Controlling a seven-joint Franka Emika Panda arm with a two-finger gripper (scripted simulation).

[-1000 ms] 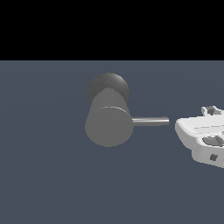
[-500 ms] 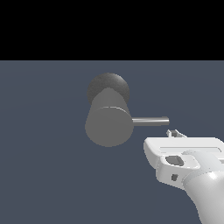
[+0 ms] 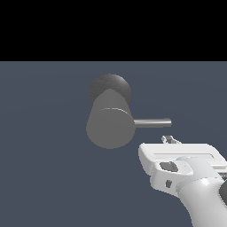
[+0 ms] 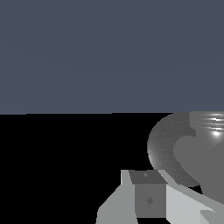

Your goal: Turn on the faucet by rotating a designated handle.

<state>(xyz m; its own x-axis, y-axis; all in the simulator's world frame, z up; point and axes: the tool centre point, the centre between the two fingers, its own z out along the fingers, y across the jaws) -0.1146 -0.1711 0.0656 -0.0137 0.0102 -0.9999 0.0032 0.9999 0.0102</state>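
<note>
While the dark grey-blue table [image 3: 40, 177] fills the lower part of the exterior view, the faucet [image 3: 110, 128] is seen a little to the exterior view's left of centre, its flat round end face turned toward the camera and its darker rounded base [image 3: 110, 88] rising behind it at 12 o'clock. From the cylinder's side, at 3 o'clock, the handle [image 3: 153, 123] is seen sticking out level toward the exterior view's right, a thin shiny rod ending in a blunt tip.

Below that tip, at roughly 5 o'clock from the faucet, the pincer [image 3: 170, 139] is found on the front of the white hand block, with the white arm [image 3: 204, 199] running off toward the lower corner at the exterior view's right. Only small grey fingertips [image 3: 166, 139] are seen above the block's upper edge. They are placed just under the handle's free end, and a narrow strip of table is seen between them and the rod, so no contact is shown. Whether the pincer is released or clenched cannot be told, since most of it is hidden by the block.

In the wrist view, a grey finger [image 4: 148, 197] is shown close up, with the faucet's rounded base [image 4: 168, 148] and a bright glint beside it.
</note>
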